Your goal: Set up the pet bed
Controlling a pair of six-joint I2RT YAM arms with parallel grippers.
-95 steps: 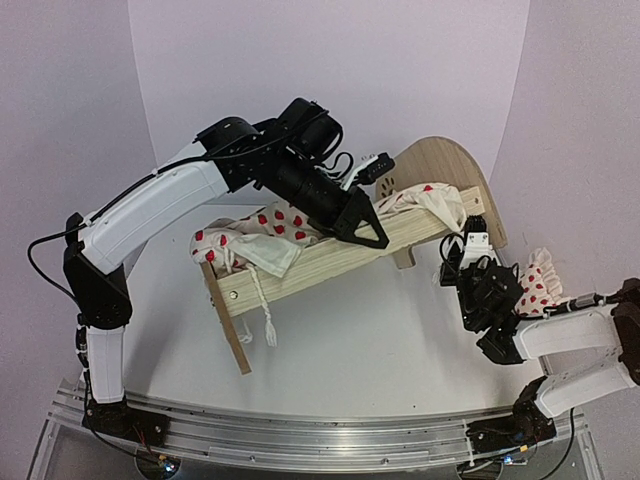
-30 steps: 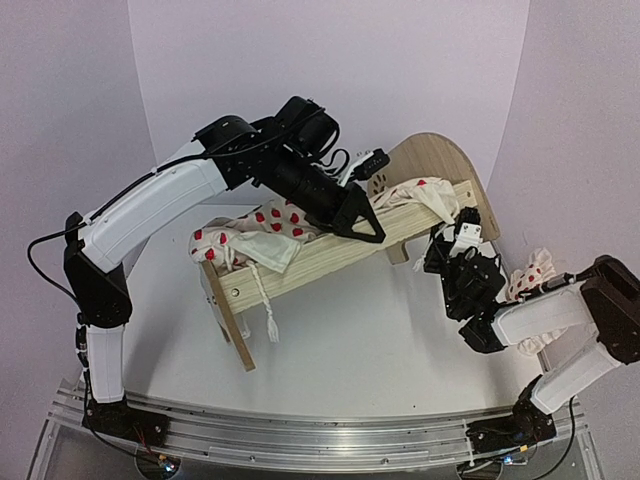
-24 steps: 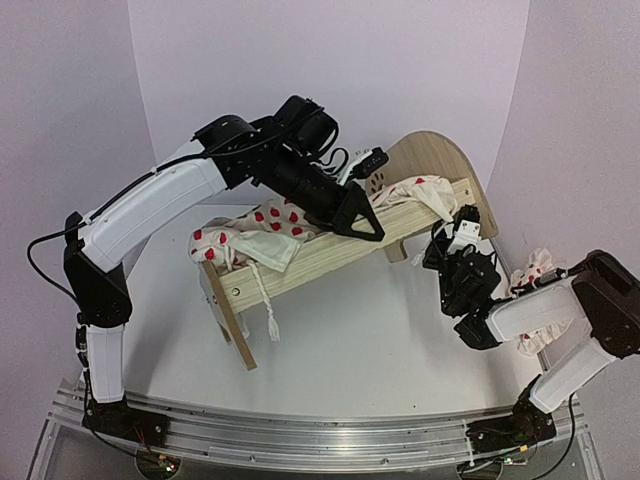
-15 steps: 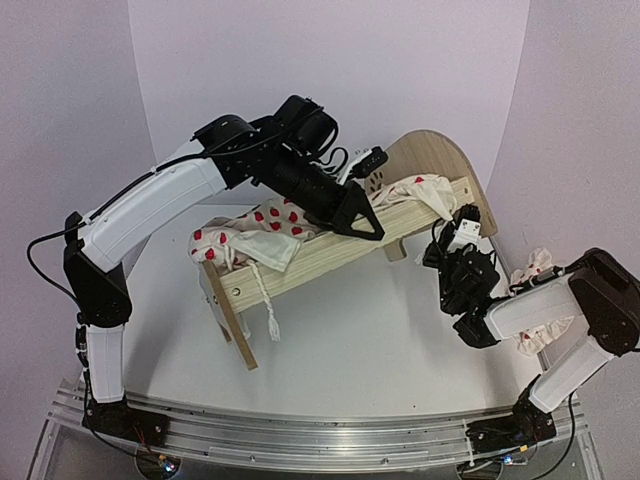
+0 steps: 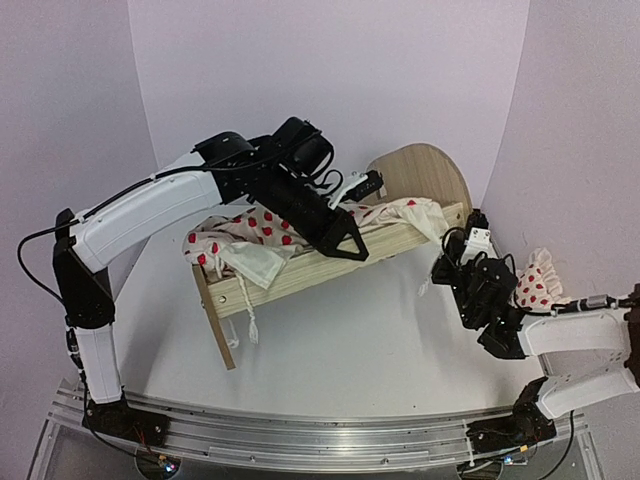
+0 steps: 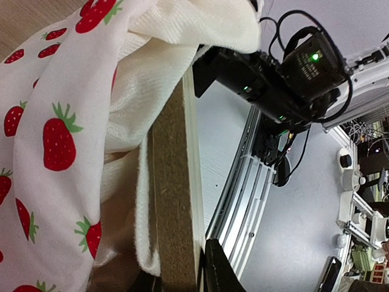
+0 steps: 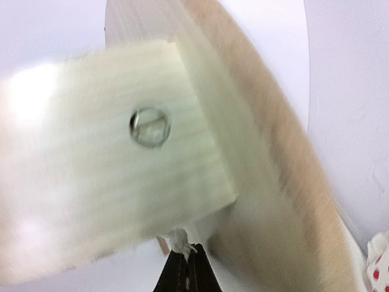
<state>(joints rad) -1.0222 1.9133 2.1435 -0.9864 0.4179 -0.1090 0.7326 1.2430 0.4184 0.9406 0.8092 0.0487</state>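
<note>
The pet bed (image 5: pixel 300 268), a light-wood frame with a rounded headboard (image 5: pixel 425 172), is held up tilted above the table. A cream strawberry-print duvet (image 5: pixel 260 225) is bunched over it. My left gripper (image 5: pixel 345 243) reaches down over the bed and is shut on its side rail (image 6: pixel 173 182), with the duvet (image 6: pixel 61 121) lying against the rail's inner face. At the headboard end, my right gripper (image 5: pixel 442 267) is shut on the knotted end of a white cord (image 7: pixel 180 240). That cord hangs below the rail's end (image 7: pixel 121 158), beside the headboard (image 7: pixel 292 182).
A small red-dotted ruffled pillow (image 5: pixel 535 282) lies at the right, behind my right arm. Lilac walls close in the table on the left, back and right. An aluminium rail (image 5: pixel 300 435) runs along the near edge. Other white cords (image 5: pixel 248 318) dangle near the footboard.
My right gripper has closed on the cord's end and drawn back a little. The left arm has shifted the bed leftward, so footboard and headboard sit further left.
</note>
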